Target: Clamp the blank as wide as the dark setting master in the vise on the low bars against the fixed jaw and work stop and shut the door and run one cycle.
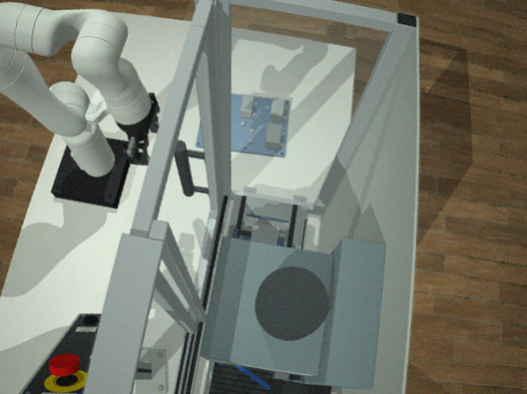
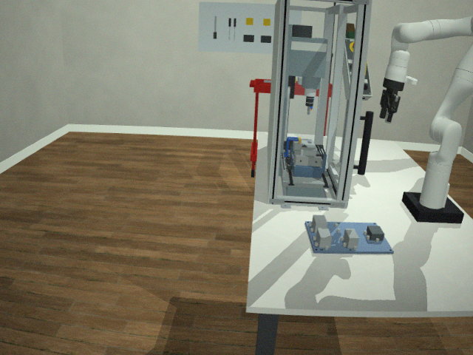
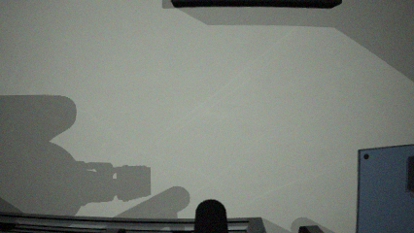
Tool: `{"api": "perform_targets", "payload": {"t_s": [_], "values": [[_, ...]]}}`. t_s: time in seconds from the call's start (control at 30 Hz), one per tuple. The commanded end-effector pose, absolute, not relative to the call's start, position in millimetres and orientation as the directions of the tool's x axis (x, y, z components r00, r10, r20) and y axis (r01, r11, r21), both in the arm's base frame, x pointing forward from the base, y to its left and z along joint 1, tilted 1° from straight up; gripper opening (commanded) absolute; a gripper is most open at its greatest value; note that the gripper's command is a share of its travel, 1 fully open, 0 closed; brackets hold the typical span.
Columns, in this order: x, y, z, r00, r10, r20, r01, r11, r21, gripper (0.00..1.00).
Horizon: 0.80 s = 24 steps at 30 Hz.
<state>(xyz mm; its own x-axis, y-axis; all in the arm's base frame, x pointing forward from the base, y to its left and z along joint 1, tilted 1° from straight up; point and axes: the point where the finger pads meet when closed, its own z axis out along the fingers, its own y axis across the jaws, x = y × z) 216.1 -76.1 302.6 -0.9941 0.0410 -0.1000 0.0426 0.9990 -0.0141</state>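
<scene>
gripper hangs open and empty just beside the door handle, apart from it. three blanks and the master sit on the plate below the handle. next, descend squarely, compare widths carefully.

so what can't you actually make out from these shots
- Vise, exterior view: small behind the guard frame; top view: the machine head covers it.
- Control column, top view: the frame's edge and the guard post cut it off; knob and green button unseen.
- Blanks on the blue plate: too small to compare widths.
- Gripper: out of the wrist view.
</scene>
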Motion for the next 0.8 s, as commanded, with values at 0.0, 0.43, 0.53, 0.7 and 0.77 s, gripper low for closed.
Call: {"api": "perform_targets", "payload": {"t_s": [0.0, 0.43, 0.53, 0.7, 0.77], "values": [[216, -76, 303, -0.994, 0.041, -0.101, 0.043, 0.999, -0.014, 0.8], [199, -75, 303, -0.994, 0.041, -0.101, 0.043, 0.999, -0.014, 0.8], [199, -75, 303, -0.994, 0.041, -0.101, 0.043, 0.999, -0.014, 0.8], [199, -75, 303, -0.994, 0.041, -0.101, 0.043, 0.999, -0.014, 0.8], [199, -75, 315, -0.996, 0.041, -0.08, 0.043, 0.999, -0.014, 0.8]]}}
